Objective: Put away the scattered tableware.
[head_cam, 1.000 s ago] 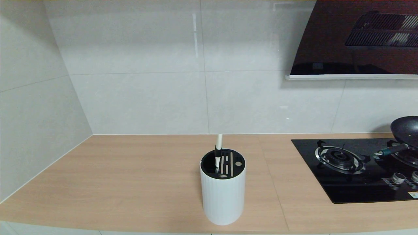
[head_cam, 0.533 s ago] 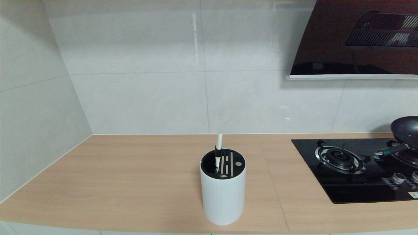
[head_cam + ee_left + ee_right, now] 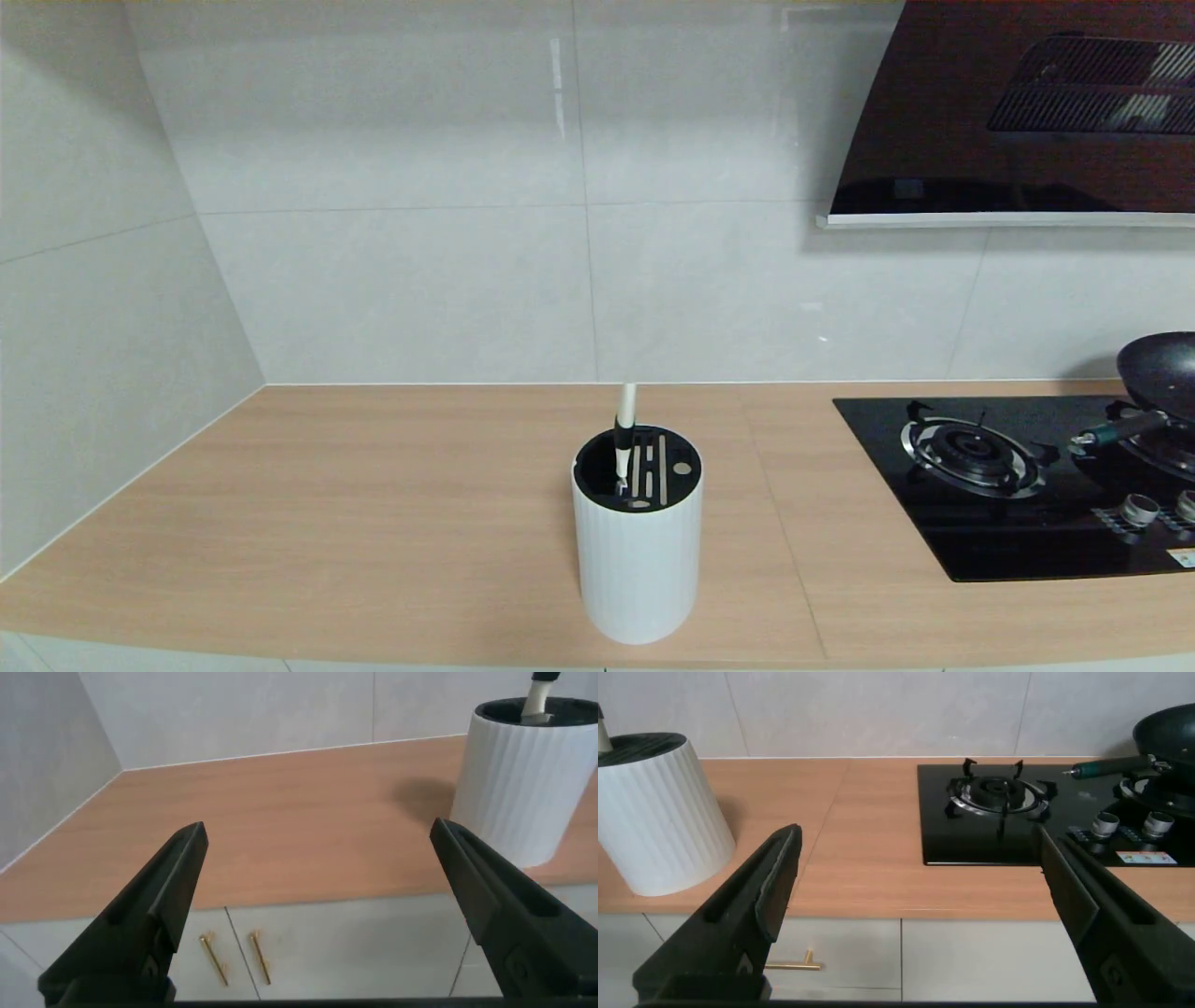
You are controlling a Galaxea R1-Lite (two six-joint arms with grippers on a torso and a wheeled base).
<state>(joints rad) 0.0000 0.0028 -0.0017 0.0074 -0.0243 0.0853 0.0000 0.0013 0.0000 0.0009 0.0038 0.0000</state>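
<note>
A white ribbed cylindrical holder [image 3: 639, 553] with a black slotted top stands near the front edge of the wooden counter [image 3: 373, 523]. One utensil with a white and black handle [image 3: 624, 425] stands upright in the holder's round opening. My left gripper [image 3: 318, 849] is open and empty, low in front of the counter edge, with the holder [image 3: 523, 779] off to one side. My right gripper [image 3: 915, 849] is also open and empty, below the counter front, between the holder [image 3: 659, 812] and the stove [image 3: 1036, 812].
A black gas stove [image 3: 1018, 476] with burners and knobs sits at the right, with a dark wok [image 3: 1158, 373] on its far burner. A range hood [image 3: 1018, 112] hangs above. Tiled walls close the back and left. Cabinet doors with gold handles [image 3: 229, 957] lie below the counter.
</note>
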